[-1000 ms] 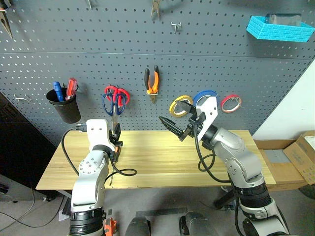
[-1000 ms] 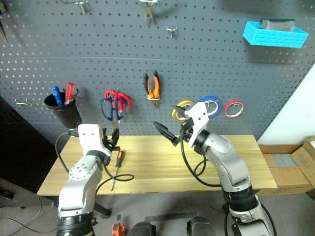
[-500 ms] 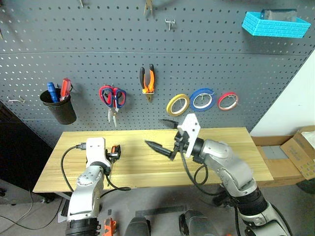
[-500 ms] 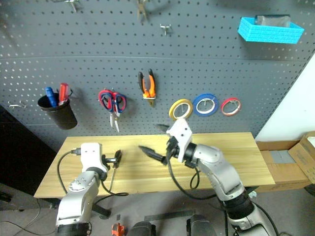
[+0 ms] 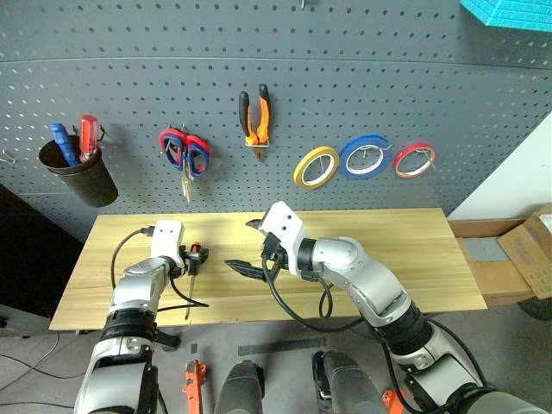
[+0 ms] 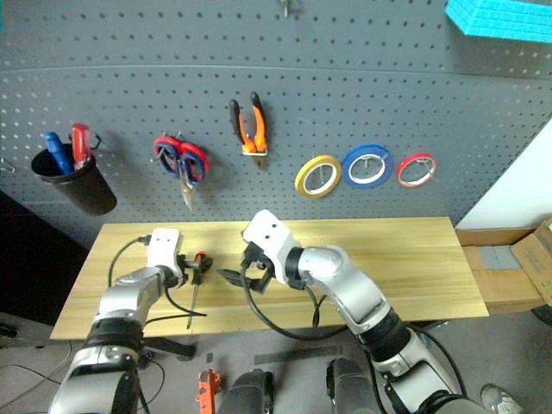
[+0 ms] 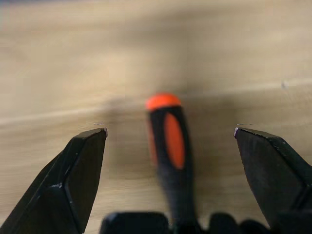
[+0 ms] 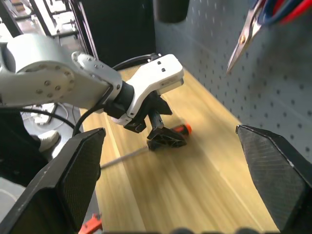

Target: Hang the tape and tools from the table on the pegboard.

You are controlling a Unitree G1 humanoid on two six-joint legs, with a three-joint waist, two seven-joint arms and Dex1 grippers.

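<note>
Pale wood desk point(image 5: 388, 259) carries the screwdriver point(image 5: 192, 263) (orange-and-black handle), lying between the left gripper's point(image 7: 170, 141) released jaws. Right gripper point(image 5: 244, 250), jaws spread and empty, hovers nearby. Pliers point(image 5: 254, 121), scissors point(image 5: 183, 155) and blue tape point(image 5: 364, 157) hang on the pegboard point(image 5: 345, 86).

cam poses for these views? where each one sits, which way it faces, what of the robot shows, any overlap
Left eye view: on the head, facing forward and down at the table and pegboard; both arms show, left gripper and right gripper open.
Right eye view: the stereo twin, same scene.
Left wrist view: on the left wrist, looking along its fingers down at the screwdriver lying between them on the wood.
Right wrist view: on the right wrist, facing along the table toward the left arm.
Shared: the screwdriver shows in all four.
</note>
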